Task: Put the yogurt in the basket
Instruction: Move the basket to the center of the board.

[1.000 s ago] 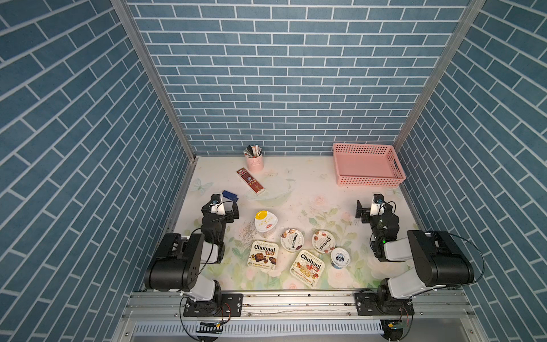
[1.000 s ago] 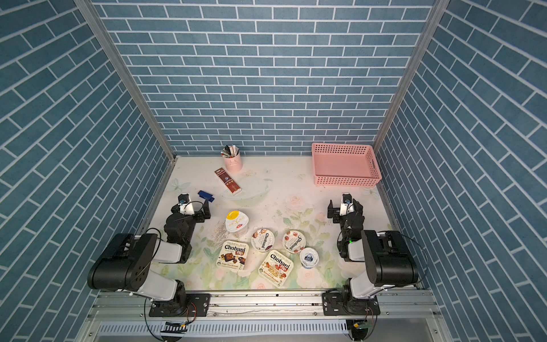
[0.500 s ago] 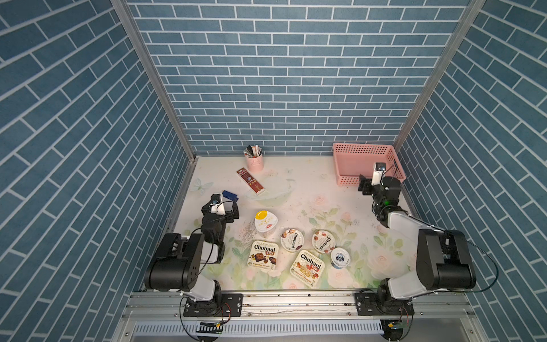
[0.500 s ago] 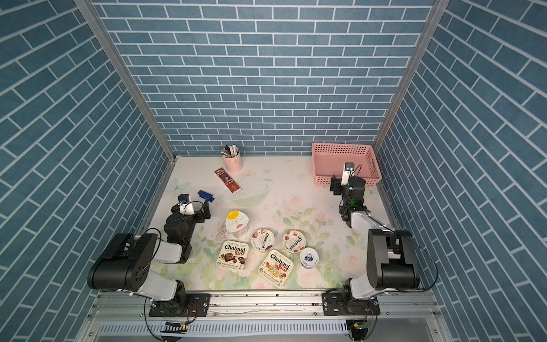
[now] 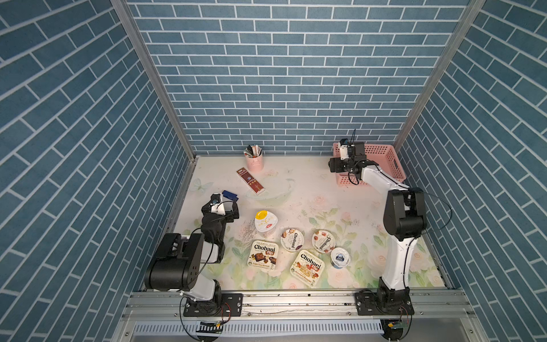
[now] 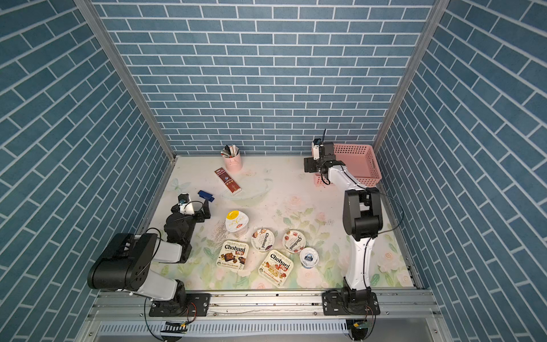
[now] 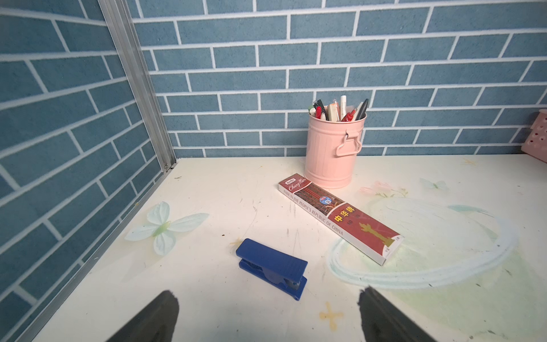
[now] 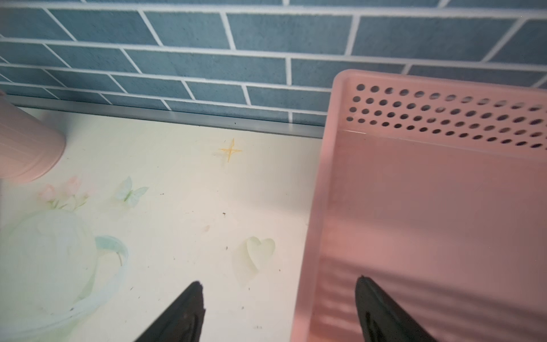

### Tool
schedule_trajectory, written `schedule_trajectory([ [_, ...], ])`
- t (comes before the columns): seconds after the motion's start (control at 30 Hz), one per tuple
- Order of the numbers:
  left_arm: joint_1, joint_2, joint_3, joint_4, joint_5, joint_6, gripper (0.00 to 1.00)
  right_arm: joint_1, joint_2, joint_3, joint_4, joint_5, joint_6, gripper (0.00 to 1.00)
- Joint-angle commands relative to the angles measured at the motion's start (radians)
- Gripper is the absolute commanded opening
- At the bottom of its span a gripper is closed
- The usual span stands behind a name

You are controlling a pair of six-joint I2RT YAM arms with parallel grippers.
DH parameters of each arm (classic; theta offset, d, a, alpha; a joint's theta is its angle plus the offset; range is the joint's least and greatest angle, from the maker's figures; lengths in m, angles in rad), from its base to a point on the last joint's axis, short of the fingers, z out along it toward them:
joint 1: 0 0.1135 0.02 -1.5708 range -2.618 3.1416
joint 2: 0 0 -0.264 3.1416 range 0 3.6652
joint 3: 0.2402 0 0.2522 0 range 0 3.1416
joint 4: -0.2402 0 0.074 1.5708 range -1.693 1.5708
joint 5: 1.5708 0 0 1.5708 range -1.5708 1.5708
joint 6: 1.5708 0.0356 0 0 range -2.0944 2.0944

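Six yogurt cups stand in a cluster at the table's front middle: a yellow-topped one (image 5: 265, 223), two round Chobani cups (image 5: 292, 239) (image 5: 323, 241), a small blue-white one (image 5: 340, 257) and two squarish Chobani Flip cups (image 5: 263, 256) (image 5: 307, 268). The pink perforated basket (image 5: 387, 157) (image 6: 362, 160) sits empty at the back right. My right gripper (image 5: 337, 165) (image 8: 278, 280) hangs open above the basket's left wall (image 8: 325, 177), with one finger over the table and the other over the basket floor. My left gripper (image 5: 220, 208) (image 7: 268, 291) is open at the left, holding nothing.
A pink pen holder (image 5: 254, 161) stands at the back wall, with a flat red-brown box (image 5: 250, 181) in front of it. A blue clip (image 7: 270, 266) lies just ahead of my left gripper. Blue brick walls close in three sides of the table.
My right arm has stretched from the front right to the basket's near left corner, with its jaws slightly narrower. The left arm and the cups have not moved.
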Motion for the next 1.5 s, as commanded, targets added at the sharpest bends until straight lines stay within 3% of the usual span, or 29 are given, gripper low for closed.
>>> schedule_trajectory([
  [0.0,0.005,-0.005,0.022,-0.008,-0.023,-0.018,1.0,-0.01,0.128,0.151,-0.16,0.078,0.006,0.82],
  [0.17,0.005,-0.004,0.023,-0.012,-0.023,-0.016,1.0,-0.011,0.262,0.33,-0.233,0.137,0.009,0.82],
  [0.37,0.005,-0.008,0.022,-0.009,-0.023,-0.018,1.0,-0.011,0.332,0.395,-0.276,0.134,0.016,0.78],
  [0.43,0.005,-0.033,0.06,-0.093,-0.027,-0.017,1.0,-0.01,0.328,0.383,-0.276,0.129,0.015,0.7],
  [0.53,0.003,-0.063,0.319,-0.577,-0.012,-0.001,1.0,-0.007,0.31,0.349,-0.269,0.123,0.013,0.52],
  [0.6,-0.009,-0.046,0.456,-0.766,-0.021,-0.002,1.0,0.001,0.29,0.325,-0.264,0.122,0.013,0.39],
  [0.67,-0.039,-0.065,0.482,-0.788,-0.037,-0.016,1.0,0.011,0.272,0.303,-0.262,0.13,0.012,0.28],
  [0.93,-0.24,-0.187,0.552,-0.918,-0.189,-0.035,1.0,0.094,0.188,0.238,-0.289,0.167,0.033,0.0],
  [1.13,-0.348,-0.273,0.594,-1.013,-0.243,-0.068,1.0,0.173,0.155,0.248,-0.337,0.142,0.11,0.0],
  [1.47,-0.363,-0.386,0.559,-1.097,-0.273,-0.099,1.0,0.319,0.216,0.3,-0.35,0.073,0.252,0.0],
])
